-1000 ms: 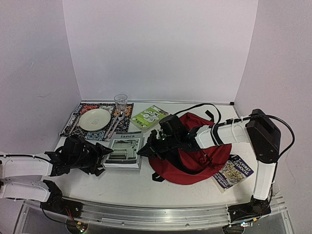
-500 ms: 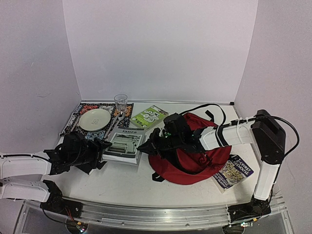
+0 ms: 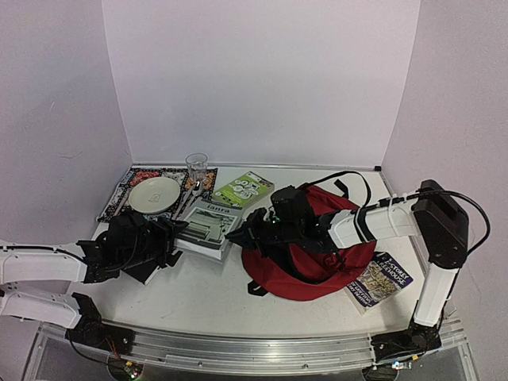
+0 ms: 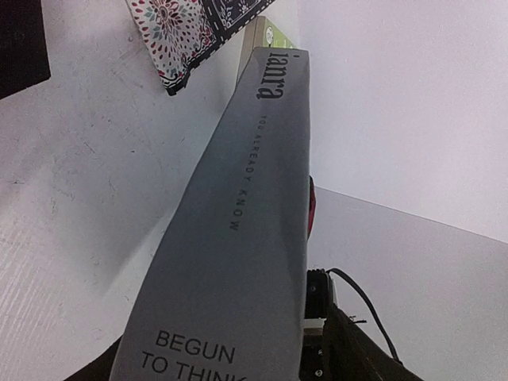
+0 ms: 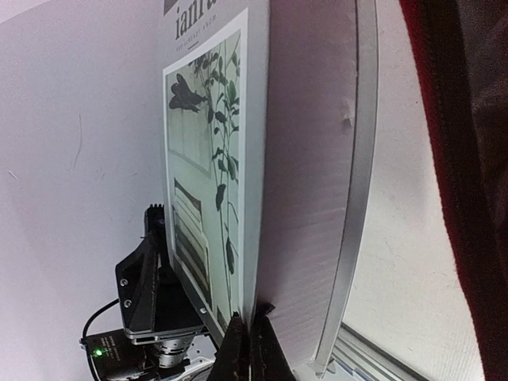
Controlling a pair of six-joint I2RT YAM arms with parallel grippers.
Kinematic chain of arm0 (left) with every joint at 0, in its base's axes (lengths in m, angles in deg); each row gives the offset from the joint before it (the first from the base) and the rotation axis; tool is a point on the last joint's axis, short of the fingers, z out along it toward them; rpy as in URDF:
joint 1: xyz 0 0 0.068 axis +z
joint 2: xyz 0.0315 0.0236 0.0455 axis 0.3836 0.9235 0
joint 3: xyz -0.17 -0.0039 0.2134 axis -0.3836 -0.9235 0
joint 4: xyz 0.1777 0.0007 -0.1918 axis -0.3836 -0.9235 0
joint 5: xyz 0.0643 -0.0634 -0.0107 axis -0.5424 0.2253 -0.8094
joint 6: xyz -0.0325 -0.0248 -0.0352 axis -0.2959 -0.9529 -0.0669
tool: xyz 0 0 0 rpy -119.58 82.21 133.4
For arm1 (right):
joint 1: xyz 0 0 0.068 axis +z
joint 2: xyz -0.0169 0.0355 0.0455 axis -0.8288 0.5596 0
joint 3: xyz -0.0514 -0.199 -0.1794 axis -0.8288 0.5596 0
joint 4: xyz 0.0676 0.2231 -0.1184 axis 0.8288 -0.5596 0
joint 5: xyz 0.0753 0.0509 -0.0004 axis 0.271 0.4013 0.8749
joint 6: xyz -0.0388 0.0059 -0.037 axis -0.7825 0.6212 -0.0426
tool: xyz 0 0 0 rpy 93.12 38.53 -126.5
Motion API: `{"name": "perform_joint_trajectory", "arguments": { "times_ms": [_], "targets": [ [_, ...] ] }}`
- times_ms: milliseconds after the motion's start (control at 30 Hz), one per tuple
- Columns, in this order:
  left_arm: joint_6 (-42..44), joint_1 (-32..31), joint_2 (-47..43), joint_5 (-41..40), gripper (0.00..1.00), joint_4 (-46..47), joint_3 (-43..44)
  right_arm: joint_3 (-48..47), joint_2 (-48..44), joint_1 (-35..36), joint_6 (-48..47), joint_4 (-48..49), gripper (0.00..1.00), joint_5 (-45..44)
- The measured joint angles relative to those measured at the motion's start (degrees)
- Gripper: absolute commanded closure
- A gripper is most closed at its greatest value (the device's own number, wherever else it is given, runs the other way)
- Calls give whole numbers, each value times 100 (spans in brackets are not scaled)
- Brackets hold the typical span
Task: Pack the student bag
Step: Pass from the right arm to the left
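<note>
The student bag [image 3: 317,270], dark red with black straps, lies right of centre; its red fabric also fills the right edge of the right wrist view [image 5: 468,159]. A thick grey book [image 3: 208,225] titled "ianra" is tilted up between the two arms. My left gripper [image 3: 171,238] straddles its left end, jaws open. The spine [image 4: 238,238] fills the space between them, and a slim gap shows beside the right finger [image 4: 357,357]. My right gripper [image 3: 236,235] reaches out from over the bag. It is shut, its tips [image 5: 250,329] pinching the front cover's edge [image 5: 214,159].
A patterned placemat [image 3: 119,202] at the back left carries a white plate [image 3: 154,193] and cutlery [image 3: 188,198], with a glass [image 3: 196,167] behind. A green booklet [image 3: 242,189] lies behind the book. A magazine [image 3: 381,279] lies to the right of the bag.
The book has gone from lying flat to tilted up and has shifted toward the back. The left jaws have narrowed around it. The right gripper stayed shut and moved back with it.
</note>
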Motion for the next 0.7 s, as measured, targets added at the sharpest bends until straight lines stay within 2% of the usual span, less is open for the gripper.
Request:
{"name": "perform_joint_trajectory", "arguments": {
  "times_ms": [133,300,433,700],
  "targets": [
    [-110,-92,71,-208,39,106,19,3,-6,26,106,168,100,-28],
    [-127,-93,204,-318,54,215,76,3,-6,58,160,273,100,-21],
    [-58,-100,224,-385,60,260,125,3,-7,69,166,341,100,-23],
    [155,-118,178,-502,67,299,136,5,-227,83,-356,45,73,-21]
  ]
}}
